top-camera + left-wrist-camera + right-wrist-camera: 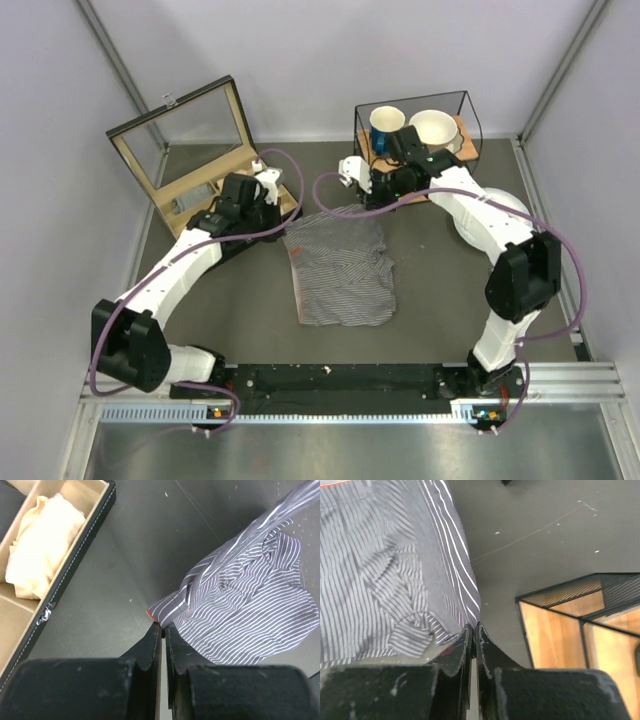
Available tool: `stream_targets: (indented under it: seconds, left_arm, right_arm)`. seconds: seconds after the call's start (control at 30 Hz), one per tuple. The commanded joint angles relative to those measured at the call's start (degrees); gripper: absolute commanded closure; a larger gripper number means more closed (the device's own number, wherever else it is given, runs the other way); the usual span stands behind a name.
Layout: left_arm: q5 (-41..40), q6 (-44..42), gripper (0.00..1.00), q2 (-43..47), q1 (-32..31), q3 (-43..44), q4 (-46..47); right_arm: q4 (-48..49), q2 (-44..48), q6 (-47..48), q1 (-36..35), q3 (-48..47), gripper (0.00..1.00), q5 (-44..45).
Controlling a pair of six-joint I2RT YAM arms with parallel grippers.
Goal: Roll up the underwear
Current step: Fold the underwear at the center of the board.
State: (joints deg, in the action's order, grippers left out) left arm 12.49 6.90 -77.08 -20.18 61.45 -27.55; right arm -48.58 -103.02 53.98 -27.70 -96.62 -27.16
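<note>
The underwear (340, 268), grey cloth with fine white stripes, lies in the middle of the dark table with its far edge pulled up between my two grippers. My left gripper (163, 625) is shut on the far left corner of the waistband, where an orange tag shows. From there the underwear (245, 610) stretches away to the upper right. My right gripper (474, 626) is shut on the far right corner, and the underwear (380, 565) hangs crumpled to its left. From above, the left gripper (288, 226) and right gripper (366, 206) sit at the garment's two far corners.
An open wooden box (190, 160) with a glass lid stands at the back left; a beige cloth (40, 545) lies in one compartment. A wire basket (470, 110) with a cup (387, 120) and a bowl (435, 128) stands at the back right, close to my right gripper.
</note>
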Motion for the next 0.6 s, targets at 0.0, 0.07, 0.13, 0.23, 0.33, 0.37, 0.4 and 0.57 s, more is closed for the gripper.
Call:
stream_targets:
  seconds: [0.0, 0.07, 0.13, 0.23, 0.33, 0.37, 0.4, 0.57]
  left_arm:
    - [2.8, 0.9, 1.00, 3.1, 0.3, -2.6, -1.2]
    - [5.1, 2.3, 1.00, 3.9, 0.3, -4.8, -1.1]
    - [7.0, 3.1, 1.00, 5.4, 0.1, -6.2, -0.8]
    - [7.9, 4.3, 1.00, 8.1, -0.3, -9.1, -0.8]
    - [9.9, 5.2, 1.00, 10.0, -0.6, -11.8, -1.4]
    - [11.0, 5.8, 1.00, 10.6, -0.8, -13.3, -1.5]
    - [11.1, 6.0, 1.00, 10.8, -1.0, -14.0, -1.5]
    - [12.4, 8.4, 1.00, 10.9, -4.3, -18.2, 0.0]
  right_arm:
    - [0.5, 8.1, -0.5, -0.7, 5.7, 1.00, -4.0]
    - [0.4, 10.0, -0.4, -1.0, 8.5, 1.00, -6.1]
    - [0.5, 12.6, -0.6, -1.7, 12.7, 1.00, -6.7]
    - [0.5, 16.3, -0.1, -4.2, 18.8, 1.00, -6.4]
    - [0.5, 19.2, 0.0, -7.0, 24.6, 1.00, -6.3]
    - [0.7, 19.6, 0.0, -8.1, 27.0, 1.00, -6.3]
    - [0.8, 20.0, -0.3, -8.6, 28.1, 1.00, -6.2]
    - [2.1, 21.7, -1.3, -9.7, 33.6, 1.00, -5.4]
